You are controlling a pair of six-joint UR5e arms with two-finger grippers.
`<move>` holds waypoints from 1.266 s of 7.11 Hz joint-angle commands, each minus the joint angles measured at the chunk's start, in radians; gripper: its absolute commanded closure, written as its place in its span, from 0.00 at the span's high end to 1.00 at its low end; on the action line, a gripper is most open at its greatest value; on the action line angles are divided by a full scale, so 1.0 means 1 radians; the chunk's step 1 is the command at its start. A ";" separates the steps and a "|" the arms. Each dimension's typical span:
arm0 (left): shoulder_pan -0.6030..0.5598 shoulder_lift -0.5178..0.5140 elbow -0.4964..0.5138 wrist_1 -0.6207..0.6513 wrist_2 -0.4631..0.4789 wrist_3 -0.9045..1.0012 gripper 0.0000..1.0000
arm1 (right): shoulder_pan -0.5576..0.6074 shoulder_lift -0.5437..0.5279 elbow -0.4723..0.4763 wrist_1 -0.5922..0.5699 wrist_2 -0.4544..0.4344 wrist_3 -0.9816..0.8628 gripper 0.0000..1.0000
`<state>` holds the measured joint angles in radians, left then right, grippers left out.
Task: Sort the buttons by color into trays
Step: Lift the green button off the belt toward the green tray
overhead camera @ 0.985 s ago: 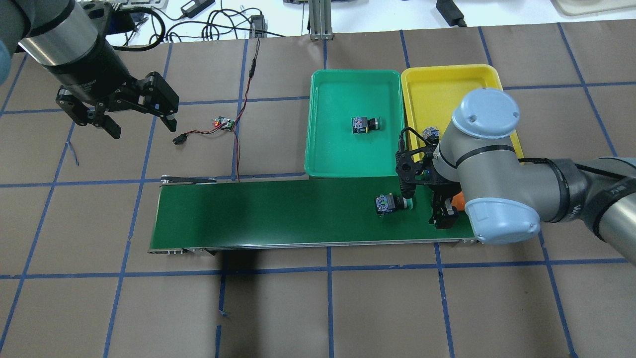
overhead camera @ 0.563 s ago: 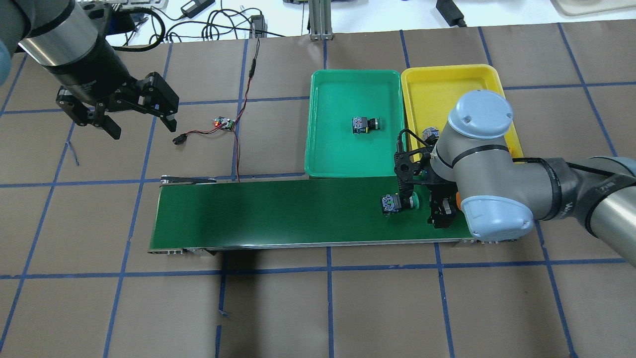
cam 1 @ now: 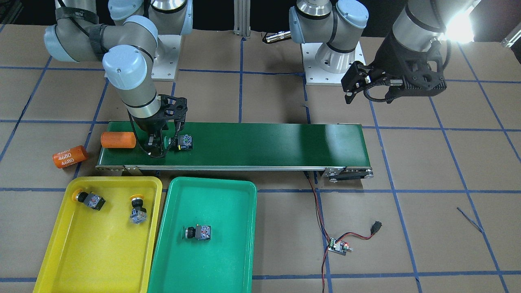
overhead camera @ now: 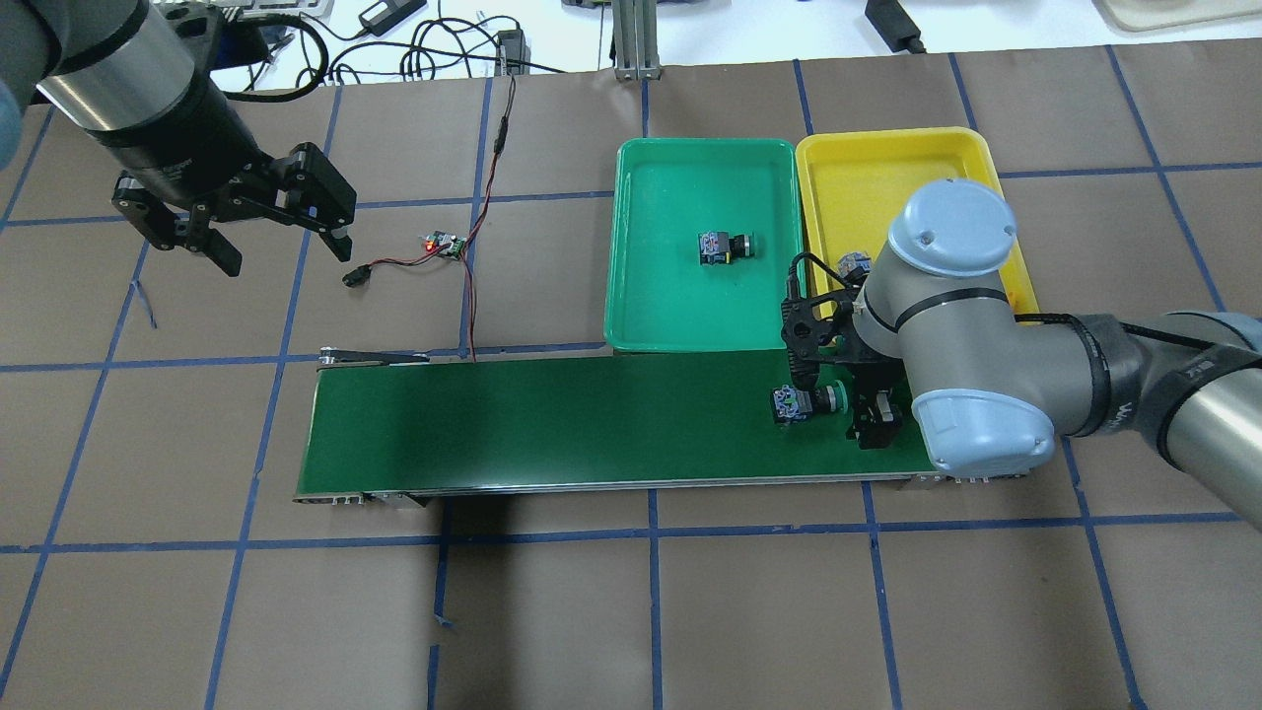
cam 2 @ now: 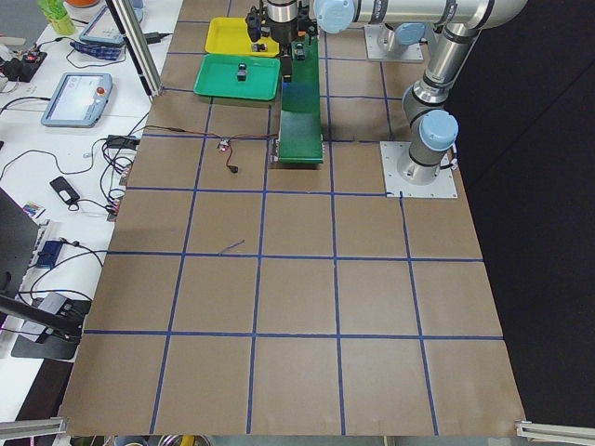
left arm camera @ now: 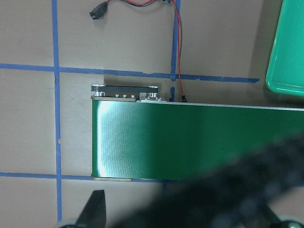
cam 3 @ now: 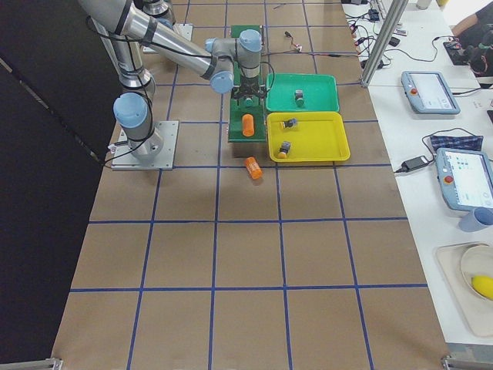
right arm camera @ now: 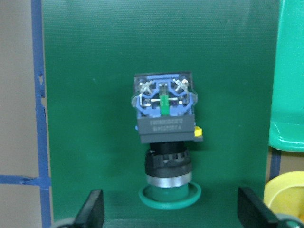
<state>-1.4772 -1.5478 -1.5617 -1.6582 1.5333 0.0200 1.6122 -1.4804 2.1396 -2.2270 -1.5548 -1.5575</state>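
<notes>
Broadly, a brown table [overhead camera: 631, 611] ruled in blue tape is seen, with a dark green belt [overhead camera: 552, 424] laid along it. A green tray [overhead camera: 670, 296] and a yellow tray [overhead camera: 868, 187] are set side by side, rims meeting, just beside the belt's end on the robot's right. The right gripper [overhead camera: 838, 402] is lowered over that end, jaws spread wide. The left gripper [overhead camera: 284, 258] is held above the table past the belt's other end, jaws equally wide and empty. An orange cylinder [cam 1: 118, 139] is laid on the belt's end behind the right gripper, and a second cylinder [cam 1: 69, 156] on the table nearby. A green button [overhead camera: 794, 404] is lying sideways on the belt, its cap flanked by the right gripper's fingers [right arm camera: 95, 211] but untouched. A second green button [overhead camera: 725, 247] is held in the green tray. A yellow button [cam 1: 89, 199] and a second yellow button [cam 1: 137, 209] are held in the yellow tray. A wired board [overhead camera: 446, 244] is placed on the table below the left gripper.
</notes>
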 commanded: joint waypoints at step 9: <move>0.000 0.000 0.002 0.000 -0.001 0.000 1.00 | 0.009 -0.004 -0.050 -0.032 0.001 -0.009 0.00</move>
<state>-1.4772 -1.5478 -1.5601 -1.6582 1.5324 0.0200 1.6164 -1.4822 2.1235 -2.2529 -1.5616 -1.5766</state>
